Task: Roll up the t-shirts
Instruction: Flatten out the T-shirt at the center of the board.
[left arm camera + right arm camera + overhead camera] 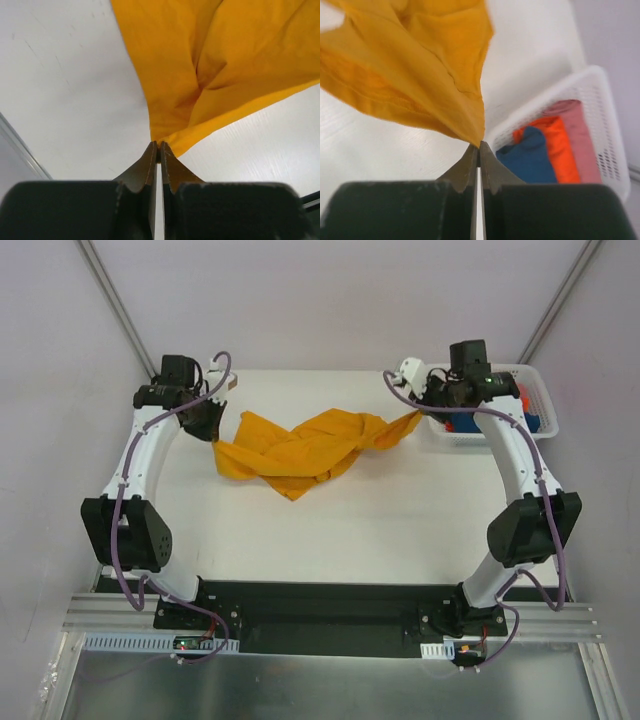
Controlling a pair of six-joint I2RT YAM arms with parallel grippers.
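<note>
– Closest to the lens, at the bottom middle of each wrist view, dark fingertips press together: my left claw (pixel 158 145) pinches one edge of the mustard t-shirt (pixel 300 452), and my right claw (pixel 479 145) pinches another.

– Where does the shirt lie?

– Across the upper middle of the overhead view, strung between both claws and sagging in twists onto the worktop (pixel 380 530). One end sits by my left claw at upper left. The other narrows to a point at my right claw, just beside the white basket (pixel 612 160) at upper right.

– Which parts are you holding?

– Hem or sleeve, I cannot tell. The cloth is too bunched, so they may be mismatched.

– And the basket?

– It holds a dark blue shirt (pixel 530 160), a red-orange shirt (pixel 559 147) and a pinkish shirt (pixel 580 135), side by side and seemingly rolled.

– What makes this step go well?

– I judge it to be spreading, ahead of any rolling. Draw the claws apart evenly until the middle twist opens, gripping those thin edges firmly. Then lower the cloth flat onto the bare centre of the worktop. My right claw should not drag fabric over the basket rim, where a snag could tip it. Roll only once the cloth is smooth.
</note>
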